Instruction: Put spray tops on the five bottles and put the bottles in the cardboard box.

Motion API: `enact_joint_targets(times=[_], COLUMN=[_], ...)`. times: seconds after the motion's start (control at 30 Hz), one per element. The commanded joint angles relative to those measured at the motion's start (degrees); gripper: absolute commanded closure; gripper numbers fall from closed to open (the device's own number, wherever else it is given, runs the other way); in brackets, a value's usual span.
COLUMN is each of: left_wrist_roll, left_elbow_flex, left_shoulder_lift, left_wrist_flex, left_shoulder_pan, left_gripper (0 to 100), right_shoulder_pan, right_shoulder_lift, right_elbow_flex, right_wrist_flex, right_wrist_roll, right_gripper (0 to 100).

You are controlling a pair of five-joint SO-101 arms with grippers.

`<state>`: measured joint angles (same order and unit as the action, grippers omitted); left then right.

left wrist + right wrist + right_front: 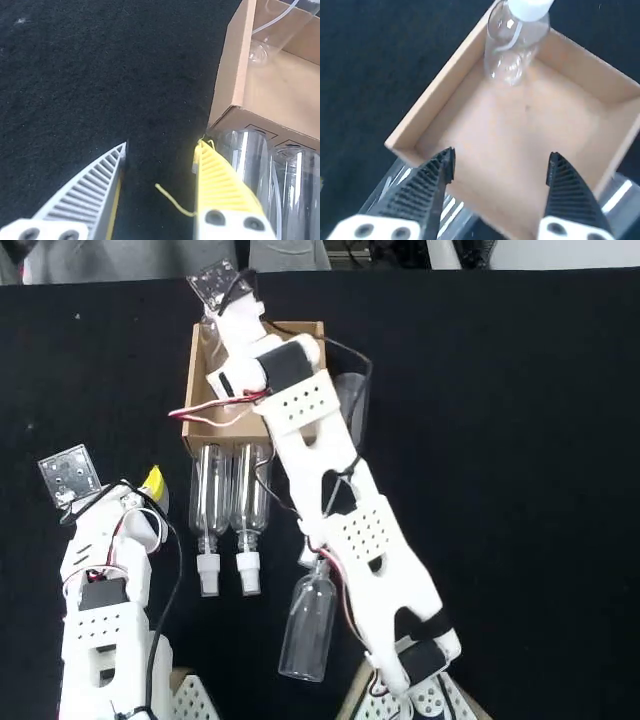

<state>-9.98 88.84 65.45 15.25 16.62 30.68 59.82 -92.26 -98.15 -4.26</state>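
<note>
A black table carries everything, and the cardboard box sits toward its far edge. The right arm stretches from its base out over the box. Its right gripper hangs above the box floor with the fingers spread wide and nothing between them. I take that as a bottle just delivered, or a pause before fetching the next.

The left arm stands on the near side of the box, off to one side. Its left gripper is also spread and empty, low over bare cloth just beside the box's near corner.

One bottle in the box, white top on, rests in a far corner. Two capped bottles lie side by side against the near wall, tops pointing away from the box, handy for lifting. A fourth bottle lies well nearer the arm bases, its neck hidden under the right arm. A fifth bottle lies just beside the box's other side, and I can't tell whether it has a top.
</note>
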Motion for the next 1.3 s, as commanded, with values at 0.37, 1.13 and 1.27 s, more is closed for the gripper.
enact_joint_targets(times=[0.37,1.13,1.27], left_wrist_roll=[0.00,0.00,0.00], left_elbow_flex=[-1.10,-0.92,-0.92], left_shoulder_lift=[0.70,0.70,0.70], left_wrist_flex=[0.00,0.00,0.00], left_shoulder_pan=[1.71,1.71,1.71], left_gripper=[79,79,79], right_shoulder_pan=[-9.05,-17.76,-18.02], right_shoulder_lift=[-20.70,-47.16,-47.16], right_elbow_flex=[8.92,53.14,58.59], right_wrist_flex=[-3.16,0.53,5.89], right_wrist_roll=[-0.70,-0.35,-0.35], right_gripper=[74.7,74.4,74.4])
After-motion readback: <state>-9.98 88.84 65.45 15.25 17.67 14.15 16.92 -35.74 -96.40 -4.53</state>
